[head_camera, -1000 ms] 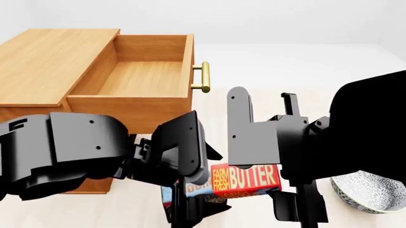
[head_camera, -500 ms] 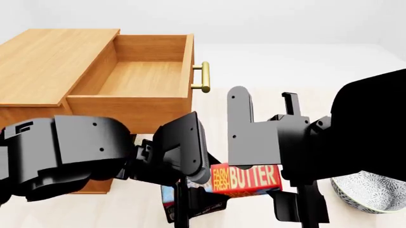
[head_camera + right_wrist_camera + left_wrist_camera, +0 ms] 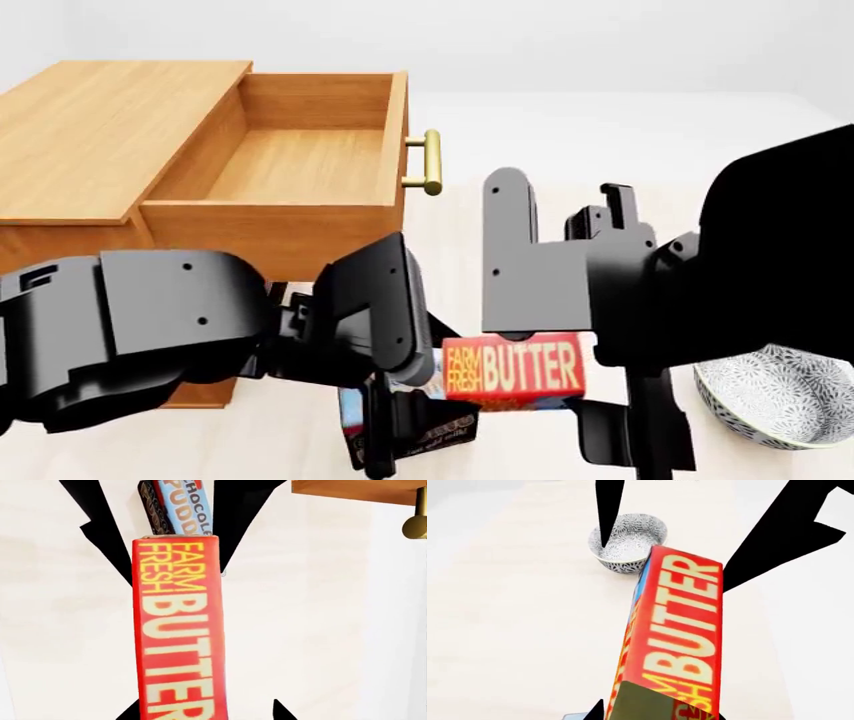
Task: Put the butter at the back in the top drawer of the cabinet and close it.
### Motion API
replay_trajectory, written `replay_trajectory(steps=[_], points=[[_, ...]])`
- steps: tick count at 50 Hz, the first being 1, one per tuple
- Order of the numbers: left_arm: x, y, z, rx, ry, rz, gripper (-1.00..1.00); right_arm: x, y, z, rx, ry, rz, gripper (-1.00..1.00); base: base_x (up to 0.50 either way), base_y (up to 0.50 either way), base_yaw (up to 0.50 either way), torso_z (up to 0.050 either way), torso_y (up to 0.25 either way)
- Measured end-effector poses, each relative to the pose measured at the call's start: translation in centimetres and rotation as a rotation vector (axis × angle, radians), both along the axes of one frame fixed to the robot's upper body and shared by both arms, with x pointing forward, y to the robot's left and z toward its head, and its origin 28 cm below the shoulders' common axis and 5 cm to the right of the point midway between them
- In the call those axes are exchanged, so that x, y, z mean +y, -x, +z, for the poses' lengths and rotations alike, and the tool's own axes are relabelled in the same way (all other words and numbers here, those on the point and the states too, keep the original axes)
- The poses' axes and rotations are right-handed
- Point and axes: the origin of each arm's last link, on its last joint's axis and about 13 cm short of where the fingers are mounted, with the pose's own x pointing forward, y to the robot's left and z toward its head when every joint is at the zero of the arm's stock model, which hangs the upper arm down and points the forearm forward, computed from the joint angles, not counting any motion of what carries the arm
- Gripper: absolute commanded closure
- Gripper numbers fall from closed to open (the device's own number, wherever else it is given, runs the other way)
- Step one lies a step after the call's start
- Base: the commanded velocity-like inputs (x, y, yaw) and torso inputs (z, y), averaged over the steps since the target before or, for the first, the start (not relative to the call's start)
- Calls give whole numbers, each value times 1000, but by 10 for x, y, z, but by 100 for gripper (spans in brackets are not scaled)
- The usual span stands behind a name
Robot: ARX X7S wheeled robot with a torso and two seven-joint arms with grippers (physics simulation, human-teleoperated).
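Both arms hide the butter (image 3: 514, 372) ends, but the wrist views show the left gripper's fingers closed on it and the right gripper's open around it.

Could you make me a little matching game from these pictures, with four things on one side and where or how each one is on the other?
Things:
1. small red box lettered BUTTER
2. top wooden drawer with a brass bar handle
3. grey patterned bowl
4. brown-and-blue chocolate pudding box

States or places:
A. pulled out, nothing inside
B. on the floor at the head view's right edge
C. lifted between the two black hands
D. low down, under the left hand

Pairs: 1-C, 2-A, 3-B, 4-D
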Motion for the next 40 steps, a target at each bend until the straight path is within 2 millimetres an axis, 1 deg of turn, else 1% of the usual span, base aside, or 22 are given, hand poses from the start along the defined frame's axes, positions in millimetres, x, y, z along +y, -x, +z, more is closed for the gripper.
replay_trajectory(steps=[20,32,40], points=[[12,4,1,-10,26,30,100,-10,-4,0,-20,-2,-58,-100,0,0,0,1,1],[23,12,0,-21,51,64,100,-25,1,-3,-71,-10,-122,-100,0,0,0,0,1],[30,20,5,-42,101,136,100,-36,5,-7,-159,-92,-189,-100,0,0,0,1,1]])
